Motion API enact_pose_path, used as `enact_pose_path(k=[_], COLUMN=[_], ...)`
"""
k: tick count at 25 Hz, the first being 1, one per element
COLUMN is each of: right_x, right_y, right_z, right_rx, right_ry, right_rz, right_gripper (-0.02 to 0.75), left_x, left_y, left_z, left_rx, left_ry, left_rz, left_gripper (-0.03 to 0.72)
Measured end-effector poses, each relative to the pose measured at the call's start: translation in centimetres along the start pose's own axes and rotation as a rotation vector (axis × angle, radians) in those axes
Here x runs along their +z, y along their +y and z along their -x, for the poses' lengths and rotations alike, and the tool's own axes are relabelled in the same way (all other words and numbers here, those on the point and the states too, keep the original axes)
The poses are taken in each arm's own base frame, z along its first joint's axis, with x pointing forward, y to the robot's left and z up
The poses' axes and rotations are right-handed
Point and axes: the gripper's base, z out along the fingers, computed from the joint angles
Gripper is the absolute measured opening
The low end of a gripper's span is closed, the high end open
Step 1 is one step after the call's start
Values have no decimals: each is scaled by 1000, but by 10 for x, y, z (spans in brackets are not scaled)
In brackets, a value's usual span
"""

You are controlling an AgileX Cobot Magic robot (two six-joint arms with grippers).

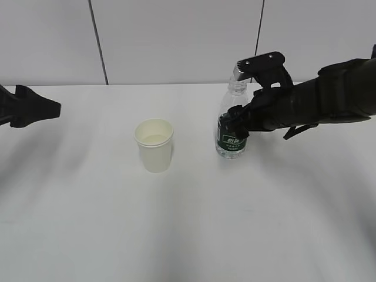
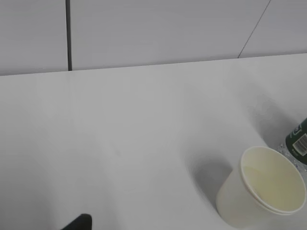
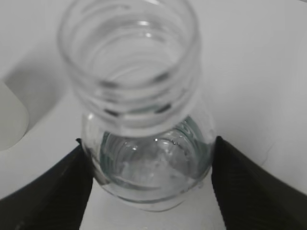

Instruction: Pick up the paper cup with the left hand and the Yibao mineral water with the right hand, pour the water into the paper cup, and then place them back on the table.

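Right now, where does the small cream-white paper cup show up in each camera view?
Exterior view: small cream-white paper cup stands centre-left on the table.
Left wrist view: cup sits bottom right.
Right wrist view: only a pale blurred edge at far left, probably the cup.
Shared landmark: the green-labelled clear plastic bottle beside it.

- The right hand [image 1: 238, 120] reaches in from the right edge on a black arm held nearly level, a black bracket on top of the wrist.
- Its jaws sit either side of the Yibao mineral water [image 1: 231, 120], touching or nearly touching its body, below the neck.
- The left hand [image 1: 50, 109] shows at the far left edge, pointing right, raised above the table [image 1: 188, 235], holding nothing.
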Motion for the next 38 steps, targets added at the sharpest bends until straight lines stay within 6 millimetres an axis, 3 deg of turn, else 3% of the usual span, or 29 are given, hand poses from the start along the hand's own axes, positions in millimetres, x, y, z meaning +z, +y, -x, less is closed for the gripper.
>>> enact_pose_path(k=[7, 21, 30, 38], right_x=[-4, -66, -96, -118], right_y=[-3, 0, 2, -7], right_z=[3, 51, 69, 76], right_rx=[-2, -12, -39, -139], right_ry=[1, -183, -263, -263], right_rz=[-40, -91, -118, -265], right_gripper=[602, 594, 594, 594], left_x=[0, 0, 0, 0], left_y=[0, 0, 0, -1], left_z=[0, 0, 0, 0], left_rx=[0, 0, 0, 0], left_ry=[0, 0, 0, 1], left_rz=[0, 1, 1, -9], left_gripper=[510, 509, 508, 506])
